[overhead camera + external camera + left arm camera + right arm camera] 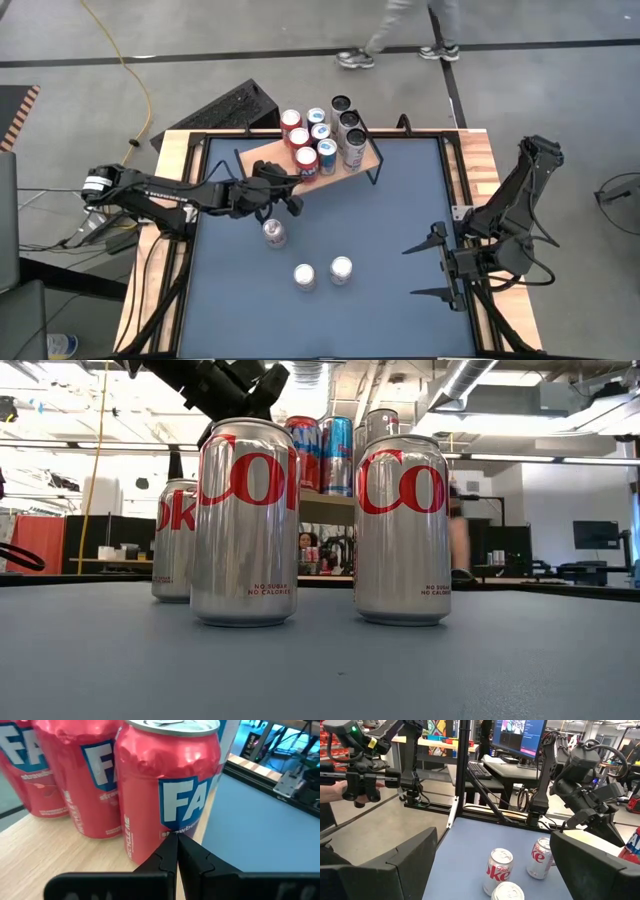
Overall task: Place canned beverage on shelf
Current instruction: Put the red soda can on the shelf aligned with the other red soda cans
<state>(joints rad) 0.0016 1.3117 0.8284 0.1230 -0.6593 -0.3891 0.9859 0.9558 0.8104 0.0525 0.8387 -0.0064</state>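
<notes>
left gripper (176, 851) sits right at the shelf (262, 154) edge, fingers pressed together with nothing between them, tips almost touching the red can (167, 785) just ahead. that red can stands upright on the board beside two more red ones, with blue and dark cans further along the rack

three silver cans are on the table and not yet shelved. nearest the left fingers is one (274, 233) just below and behind them, and the other two (304, 276) (341, 270) stand side by side, further off, about midway between both arms. from the low view they stand upright, shiny silver with red lettering, the lid rims visible

handling call: thin aluminium, stiff enough along its height but easy to dent if squeezed hard at mid wall. whether they're full i can't tell; if full, expect some weight and a low risk of tipping. the skin looks slick and rounded, so the fingers should straddle the body across its widest line, around mid height, pads flat on opposite sides, not up at the tapered rim where it could squirt out

right gripper (437, 268) waits at the right side of the table, fingers spread wide, well apart from the pair of silver cans in front of it

a person walks past beyond the table
</notes>
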